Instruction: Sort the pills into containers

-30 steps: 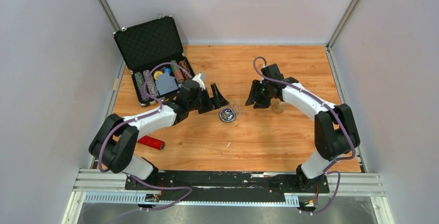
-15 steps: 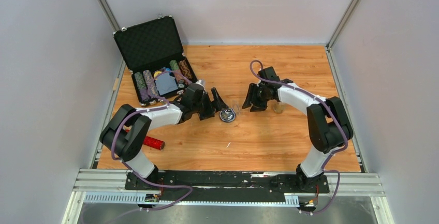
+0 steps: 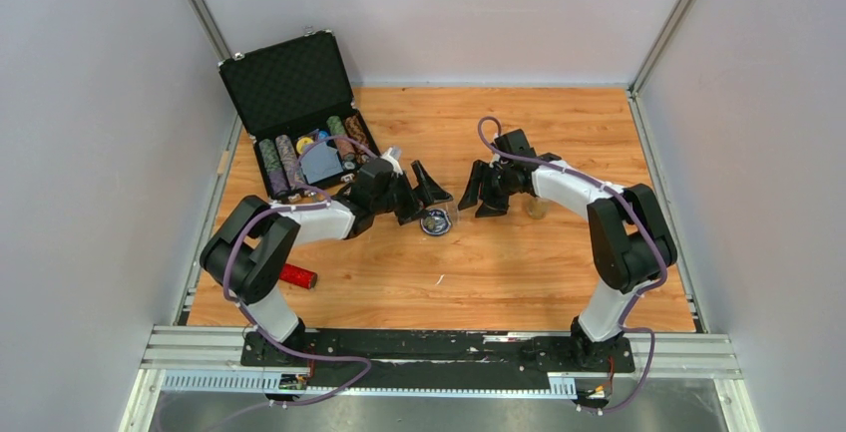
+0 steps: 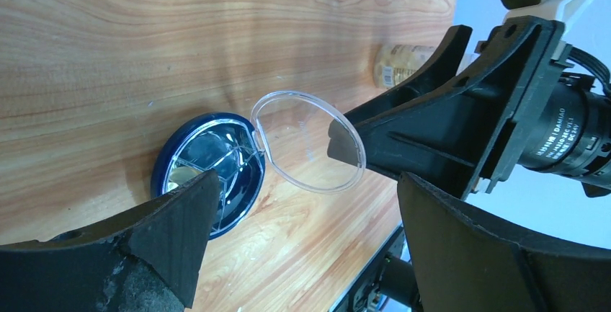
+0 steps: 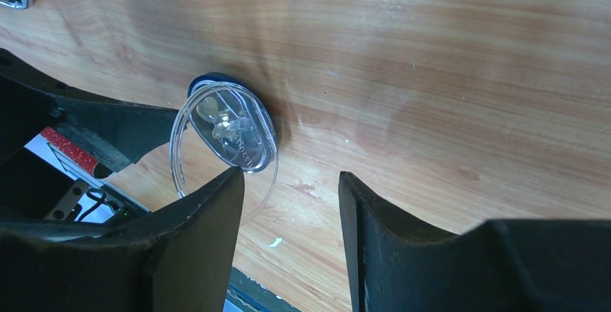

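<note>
The container is a small round dish [image 3: 436, 220] with a dark blue rim and divided compartments, and its clear hinged lid [image 4: 310, 141] stands open. Something pale yellow lies in one compartment [image 4: 180, 176]. The dish also shows in the right wrist view [image 5: 230, 121], seen through the lid. My left gripper [image 3: 424, 193] is open and empty, just left of the dish and low over it [image 4: 306, 197]. My right gripper [image 3: 479, 193] is open and empty, just right of the dish by the lid [image 5: 290, 179]. A small white bit [image 3: 439, 278] lies on the table nearer me.
An open black case [image 3: 299, 118] with rows of poker chips stands at the back left. An amber bottle [image 3: 536, 208] lies by the right arm. A red glittery tube [image 3: 296, 274] lies at the front left. Grey walls enclose the wooden table [image 3: 559, 133].
My left gripper has moved right, up to the dish. My right gripper has moved a little left and down toward the dish's lid. The dish has stayed in place.
</note>
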Robot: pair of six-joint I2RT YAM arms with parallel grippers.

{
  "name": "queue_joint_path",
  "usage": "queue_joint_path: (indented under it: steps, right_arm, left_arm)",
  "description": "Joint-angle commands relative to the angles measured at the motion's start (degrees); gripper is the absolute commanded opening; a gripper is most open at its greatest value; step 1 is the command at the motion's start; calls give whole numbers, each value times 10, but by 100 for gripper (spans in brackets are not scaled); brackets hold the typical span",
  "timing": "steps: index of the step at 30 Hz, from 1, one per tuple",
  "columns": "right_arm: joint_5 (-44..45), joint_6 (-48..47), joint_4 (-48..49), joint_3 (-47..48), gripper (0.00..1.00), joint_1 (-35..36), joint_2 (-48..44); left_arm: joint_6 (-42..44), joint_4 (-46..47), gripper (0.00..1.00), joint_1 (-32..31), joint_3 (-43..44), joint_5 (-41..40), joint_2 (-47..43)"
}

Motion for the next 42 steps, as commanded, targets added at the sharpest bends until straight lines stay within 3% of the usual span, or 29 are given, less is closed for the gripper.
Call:
queue_joint_path:
  steps: [1, 10, 15, 20, 24, 28, 31, 42]
  right_arm:
    - [-14, 15, 25, 2, 53, 3, 1]
    - [-6, 22, 15, -1, 61, 4, -13]
    - [-4, 52, 13, -9, 61, 4, -33]
    - [6, 78, 15, -16, 56, 4, -58]
    - [26, 89, 15, -19, 51, 4, -81]
    - [25, 78, 18, -18, 50, 4, -92]
    - [10, 60, 28, -19, 49, 4, -90]
    - [-19, 25, 55, -8, 37, 19, -88]
  left_arm:
    - [0, 15, 100, 3, 5, 3, 6]
    - [54, -130, 100, 3, 41, -64, -39]
    - [35, -85, 100, 4, 16, -39, -25]
    - [49, -94, 99, 3, 4, -71, -48]
    - [54, -94, 90, 4, -13, -91, -70]
    - [68, -110, 73, 5, -24, -100, -74]
    - [77, -145, 71, 5, -24, -114, -73]
    - [99, -139, 45, 15, -34, -115, -58]
